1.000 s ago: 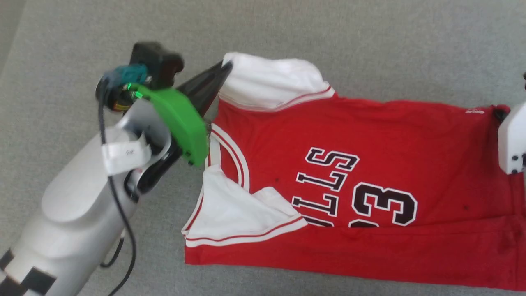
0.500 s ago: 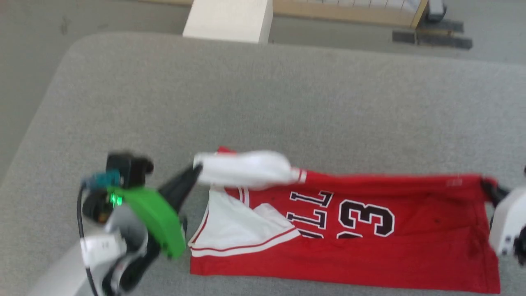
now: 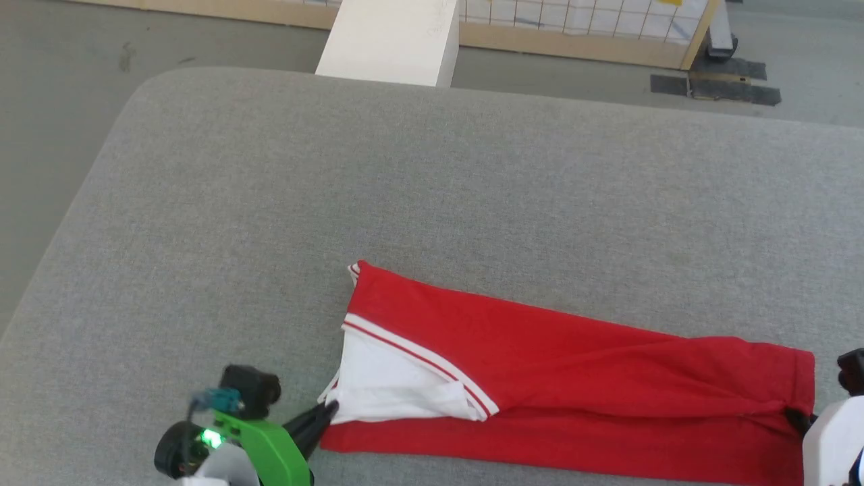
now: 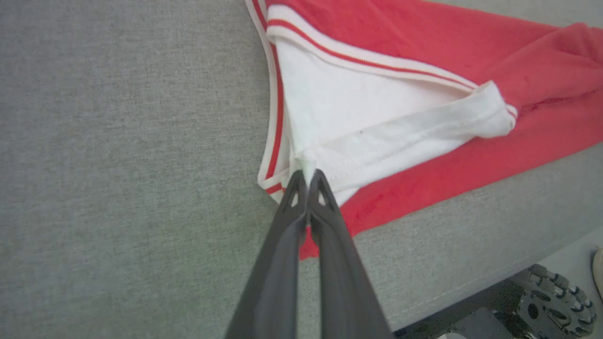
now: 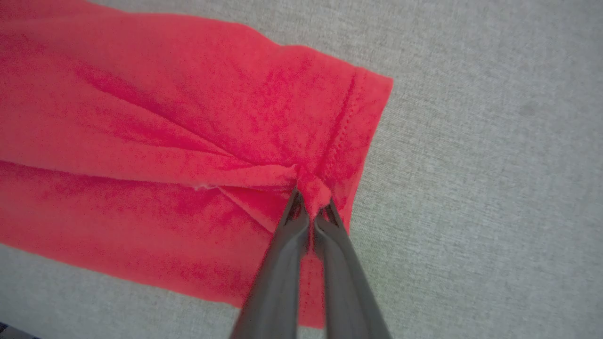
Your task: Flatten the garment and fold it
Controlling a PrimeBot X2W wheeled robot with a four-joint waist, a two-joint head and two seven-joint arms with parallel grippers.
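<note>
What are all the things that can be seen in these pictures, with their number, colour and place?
garment: one, red with a white sleeve and red-and-white striped trim, folded lengthwise, lying on the near part of the surface
padded surface: one, grey, under the garment
block: one, white, beyond the surface's far edge
grid panel: one, pale wooden frame, behind the block
mats: at least two, dark, on the floor at the far right
floor: grey, around the surface
wheel: one, dark and knobbly, below the surface's edge
left gripper: one, dark fingers, shut on the garment's white sleeve end
right gripper: one, dark fingers, shut on the garment's red hem end
</note>
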